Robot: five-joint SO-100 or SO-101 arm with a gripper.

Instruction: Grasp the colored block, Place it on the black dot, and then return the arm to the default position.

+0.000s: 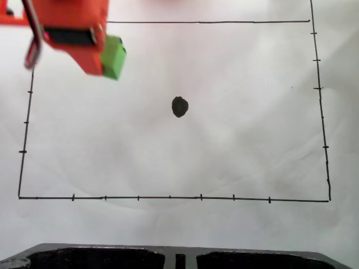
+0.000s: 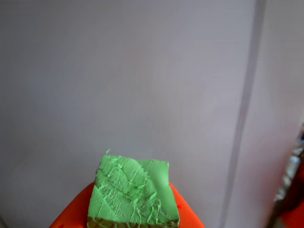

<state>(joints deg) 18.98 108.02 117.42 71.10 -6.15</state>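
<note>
In the fixed view the orange-red gripper reaches in from the top left corner, shut on the bright green colored block, which sticks out at its right tip. The black dot lies on the white paper, down and to the right of the block and well apart from it. The wrist view shows the block's rough textured face at the bottom centre. An orange finger shows under and beside it, and the gripper sits at the frame's lower edge. Pale paper lies beyond.
A thin black rectangle with tick marks frames the white paper around the dot. A dark moulded part runs along the fixed view's bottom edge. A blurred grey line crosses the wrist view on the right.
</note>
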